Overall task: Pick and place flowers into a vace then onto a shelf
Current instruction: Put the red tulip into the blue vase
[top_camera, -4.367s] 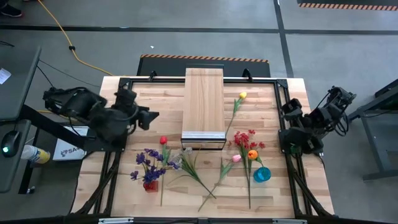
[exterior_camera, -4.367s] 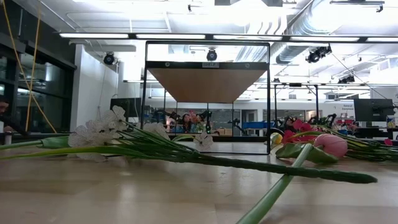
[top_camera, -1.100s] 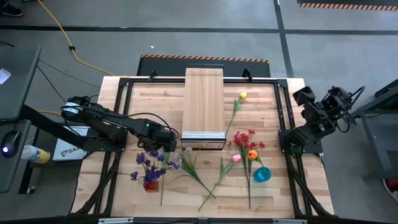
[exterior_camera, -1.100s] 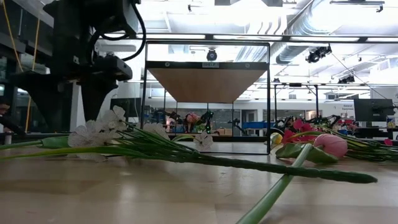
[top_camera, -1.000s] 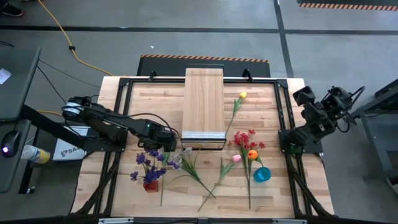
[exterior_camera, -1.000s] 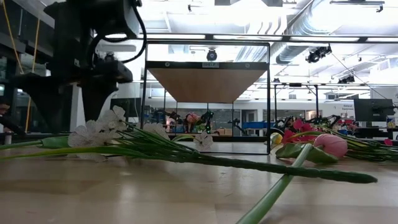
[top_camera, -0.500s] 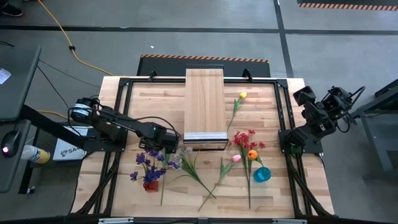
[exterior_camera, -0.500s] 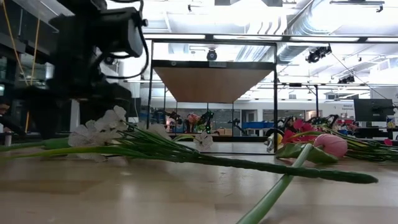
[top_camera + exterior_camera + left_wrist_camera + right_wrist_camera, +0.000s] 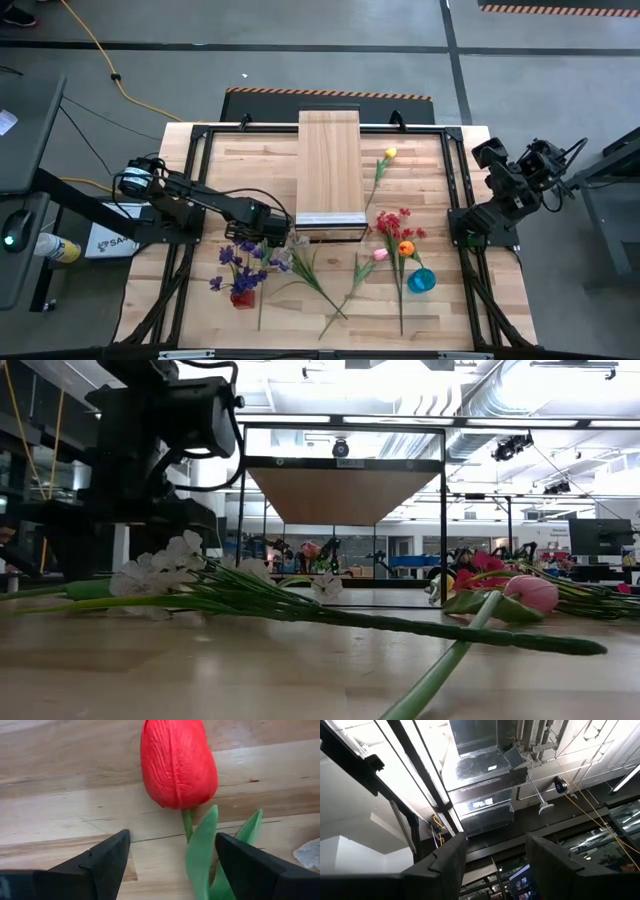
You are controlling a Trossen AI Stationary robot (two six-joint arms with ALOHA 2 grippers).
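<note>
The left gripper (image 9: 170, 862) is low over the bench (image 9: 250, 160), jaws apart around the stem of the red tulip (image 9: 178, 762), not yet closed. All flowers (image 9: 300, 265) but the purple ones in the red vase lie on the bench, the shelf (image 9: 328, 150) is bare. The right gripper (image 9: 495, 855) waits raised at the side, jaws apart and empty, so nearly all work is left.

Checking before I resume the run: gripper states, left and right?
Left gripper: open, empty, jaws astride the green stem of the red fabric tulip lying on the pale wooden tabletop.
Right gripper: open, empty, raised off the table's side.
</note>
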